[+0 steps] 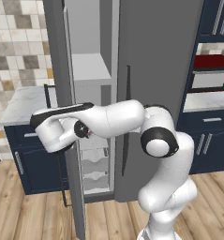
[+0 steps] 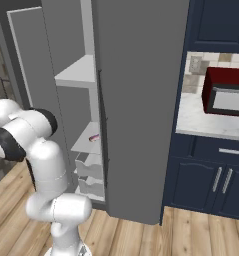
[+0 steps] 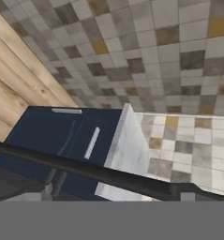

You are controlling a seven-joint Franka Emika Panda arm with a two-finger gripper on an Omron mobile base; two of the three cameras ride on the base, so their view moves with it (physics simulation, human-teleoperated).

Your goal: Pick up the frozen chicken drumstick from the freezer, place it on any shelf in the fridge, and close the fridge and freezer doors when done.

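The freezer (image 1: 92,136) stands open, its grey door (image 1: 62,93) swung outward, while the wider fridge door (image 1: 155,70) is closed. The arm reaches left across the opening, its hand hidden behind the freezer door edge, so I cannot tell how the jaws stand. In the hand view the door's black bar handle (image 3: 99,173) crosses close below. A small pink-purple bar (image 2: 94,137) lies on a freezer shelf (image 2: 87,141); the frozen chicken drumstick cannot be made out.

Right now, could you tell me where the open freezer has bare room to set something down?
The upper freezer shelf looks bare. The lower shelf is free at its left; a pink bar lies by its right edge. Below, stacked drawers leave no room.
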